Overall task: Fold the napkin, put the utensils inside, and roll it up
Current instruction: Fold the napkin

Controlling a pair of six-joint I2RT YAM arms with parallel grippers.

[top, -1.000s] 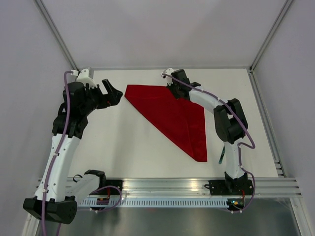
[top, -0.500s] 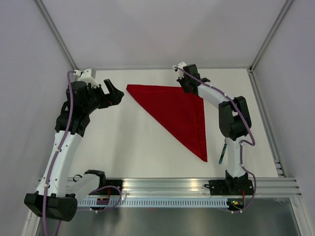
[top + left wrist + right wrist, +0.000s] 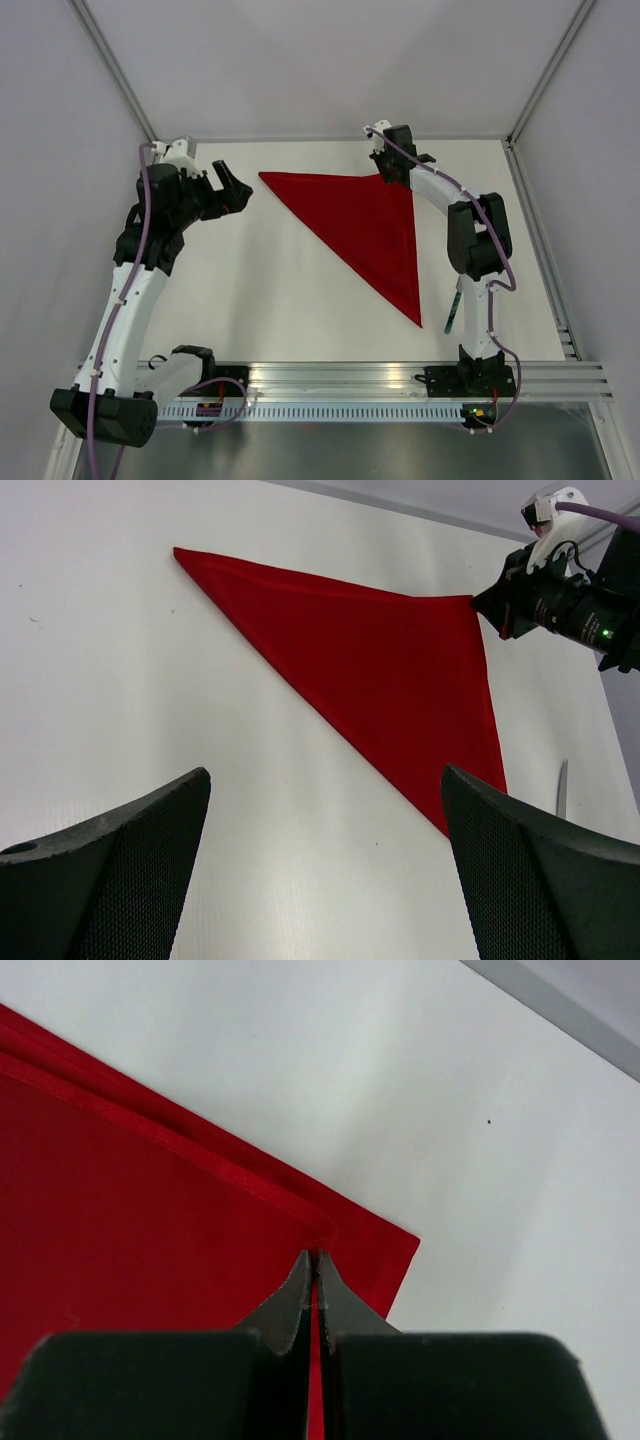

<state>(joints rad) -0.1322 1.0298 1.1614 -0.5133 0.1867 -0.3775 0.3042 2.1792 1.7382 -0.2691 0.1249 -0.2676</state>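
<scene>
Napkin: we see the red napkin (image 3: 370,225) lying flat on the white table (image 3: 260,290), folded into a triangle. One straight edge runs along the far side, another runs down the right side to a near tip, and the long diagonal faces the left arm.
Layers: in the right wrist view, the upper layer sits slightly inside the lower one at the far right corner, leaving a narrow red border.
Right claw: we find the right claw (image 3: 317,1256) at that far right corner, its fingers pressed together with a sliver of the red cloth pinched between them.
Left claw: the left claw (image 3: 236,190) hovers over bare table just left of the napkin's far left corner, spread wide and holding nothing.
Knife: the knife (image 3: 451,315) lies on the table just right of the napkin's near tip, partly hidden under the right arm in the top view.
</scene>
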